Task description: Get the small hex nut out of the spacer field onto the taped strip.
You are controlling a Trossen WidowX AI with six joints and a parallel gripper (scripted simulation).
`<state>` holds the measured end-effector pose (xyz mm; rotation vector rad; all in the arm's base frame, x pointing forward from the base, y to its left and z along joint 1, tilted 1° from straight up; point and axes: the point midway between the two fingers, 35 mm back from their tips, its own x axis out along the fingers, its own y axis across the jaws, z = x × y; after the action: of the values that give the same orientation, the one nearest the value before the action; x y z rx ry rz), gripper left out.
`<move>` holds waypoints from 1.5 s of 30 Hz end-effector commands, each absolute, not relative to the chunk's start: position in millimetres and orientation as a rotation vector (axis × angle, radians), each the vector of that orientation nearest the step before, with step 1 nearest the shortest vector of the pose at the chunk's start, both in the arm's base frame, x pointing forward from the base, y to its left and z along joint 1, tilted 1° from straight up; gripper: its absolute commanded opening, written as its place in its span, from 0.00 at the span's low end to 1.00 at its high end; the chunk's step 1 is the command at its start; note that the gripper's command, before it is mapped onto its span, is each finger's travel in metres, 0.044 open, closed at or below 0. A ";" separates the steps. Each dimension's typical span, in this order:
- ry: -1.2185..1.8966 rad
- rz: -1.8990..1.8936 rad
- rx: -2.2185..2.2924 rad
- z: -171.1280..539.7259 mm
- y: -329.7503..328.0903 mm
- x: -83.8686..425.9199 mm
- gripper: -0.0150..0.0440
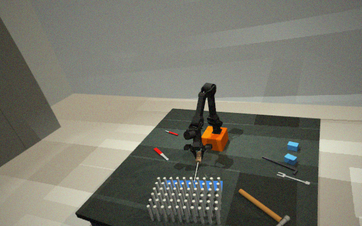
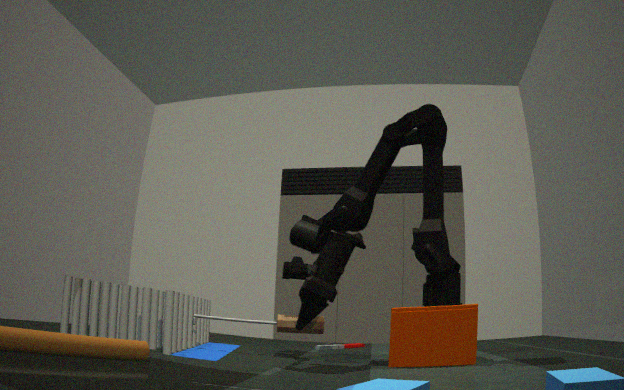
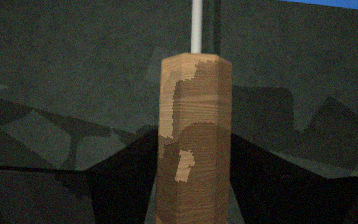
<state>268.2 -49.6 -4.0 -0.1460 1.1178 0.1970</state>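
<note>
- One pincer (image 1: 198,153) (image 2: 303,324) (image 3: 191,138) is closed on the wooden handle (image 1: 198,157) (image 2: 300,324) (image 3: 195,115) of a hooked tool, held above the table.
- Its thin metal shaft (image 1: 196,171) (image 2: 236,319) (image 3: 196,25) points toward the spacers (image 1: 187,200) (image 2: 116,310); the tip seems to be at their near edge, though contact is hard to tell.
- Blue tape (image 1: 221,184) (image 2: 208,351) (image 3: 350,4) lies in front of the spacers.
- The hex nut cannot be made out among the spacers.
- A hammer (image 1: 260,205) (image 2: 56,341) lies beside the spacers.
</note>
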 end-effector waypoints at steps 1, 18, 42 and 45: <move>1.115 0.205 -0.147 -27.6 -46.2 260.6 0.25; 1.113 0.204 -0.147 -34.8 -44.0 264.8 0.25; 1.112 0.202 -0.145 -33.7 -41.0 281.7 0.25; 1.112 0.202 -0.145 -33.6 -40.5 283.8 0.25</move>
<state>276.8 -39.6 -36.6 -0.1434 1.1233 0.2088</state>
